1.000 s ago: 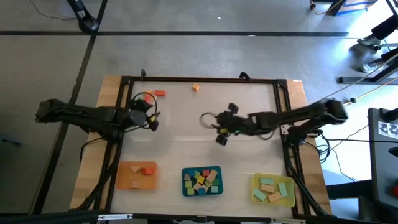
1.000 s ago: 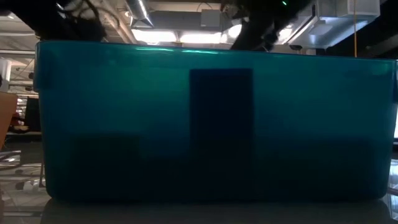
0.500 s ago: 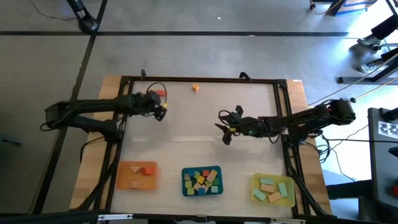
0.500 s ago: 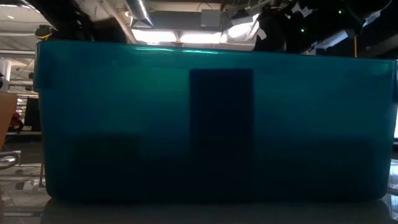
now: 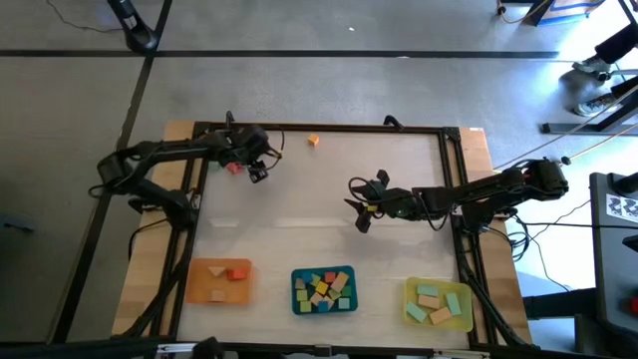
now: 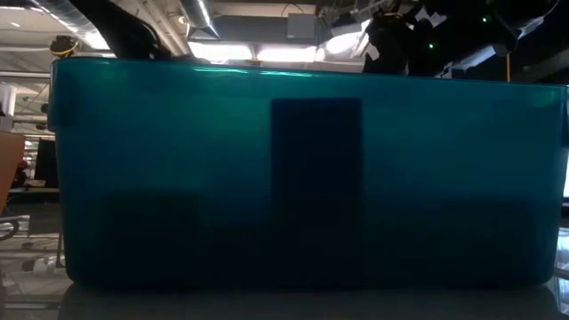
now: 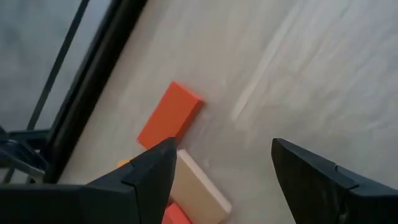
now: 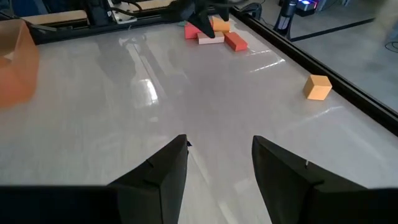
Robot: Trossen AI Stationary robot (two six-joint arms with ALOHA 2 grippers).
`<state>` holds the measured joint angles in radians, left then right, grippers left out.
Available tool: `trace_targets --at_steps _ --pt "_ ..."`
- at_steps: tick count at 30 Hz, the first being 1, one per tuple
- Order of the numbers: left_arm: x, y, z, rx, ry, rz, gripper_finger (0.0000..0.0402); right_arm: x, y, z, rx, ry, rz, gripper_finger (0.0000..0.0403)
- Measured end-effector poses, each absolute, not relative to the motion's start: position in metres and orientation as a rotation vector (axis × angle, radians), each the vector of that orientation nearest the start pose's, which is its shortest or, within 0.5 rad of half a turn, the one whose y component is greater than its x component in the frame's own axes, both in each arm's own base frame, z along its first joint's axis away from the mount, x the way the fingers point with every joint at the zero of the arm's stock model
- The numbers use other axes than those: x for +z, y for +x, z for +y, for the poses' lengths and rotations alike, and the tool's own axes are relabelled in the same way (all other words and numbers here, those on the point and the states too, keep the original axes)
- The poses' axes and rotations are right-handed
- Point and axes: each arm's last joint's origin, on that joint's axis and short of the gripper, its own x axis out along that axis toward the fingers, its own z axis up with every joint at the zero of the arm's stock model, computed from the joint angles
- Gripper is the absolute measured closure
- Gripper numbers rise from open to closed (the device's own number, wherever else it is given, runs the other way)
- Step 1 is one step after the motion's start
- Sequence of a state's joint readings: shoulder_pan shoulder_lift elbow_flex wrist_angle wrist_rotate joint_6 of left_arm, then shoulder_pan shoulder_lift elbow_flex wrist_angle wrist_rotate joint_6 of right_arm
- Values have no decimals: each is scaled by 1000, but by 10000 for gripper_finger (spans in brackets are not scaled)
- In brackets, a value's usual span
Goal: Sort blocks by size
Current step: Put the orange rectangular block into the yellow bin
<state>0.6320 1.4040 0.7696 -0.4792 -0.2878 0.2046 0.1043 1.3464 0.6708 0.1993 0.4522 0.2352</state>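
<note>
Several small blocks lie flat on the table at its far left: an orange-red bar [image 7: 171,116], a tan bar [image 7: 198,189], and a red one showing in the high view [image 5: 234,168]. My left gripper [image 7: 224,169] is open and hovers over this cluster [image 8: 214,34]; the tan bar lies beside one fingertip. A lone orange cube [image 5: 313,141] sits near the far edge. My right gripper [image 5: 361,205] is open and empty over the table's middle. Sorted blocks lie in the three trays at the near edge.
An orange tray [image 5: 221,280], a teal tray [image 5: 324,290] and a yellow tray [image 5: 439,303] stand along the near edge. The teal tray's wall [image 6: 311,178] fills the low view. A black frame [image 5: 319,127] runs round the table.
My left gripper has swung from the table's left side toward the far edge and now stands over the block cluster. My right gripper drew back a little toward the table's right edge and has since kept still.
</note>
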Motion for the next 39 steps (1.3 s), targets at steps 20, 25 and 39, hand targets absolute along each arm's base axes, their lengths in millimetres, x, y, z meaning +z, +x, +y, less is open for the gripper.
trace_targets --at_steps 20,25,39 --pt "132 190 199 503 -54 1308 151 209 272 16 -394 86 441 226" --pt "134 194 195 472 -182 1226 151 210 272 16 -402 81 440 226" --pt "152 226 160 377 -153 1237 151 208 271 16 -395 79 457 226"
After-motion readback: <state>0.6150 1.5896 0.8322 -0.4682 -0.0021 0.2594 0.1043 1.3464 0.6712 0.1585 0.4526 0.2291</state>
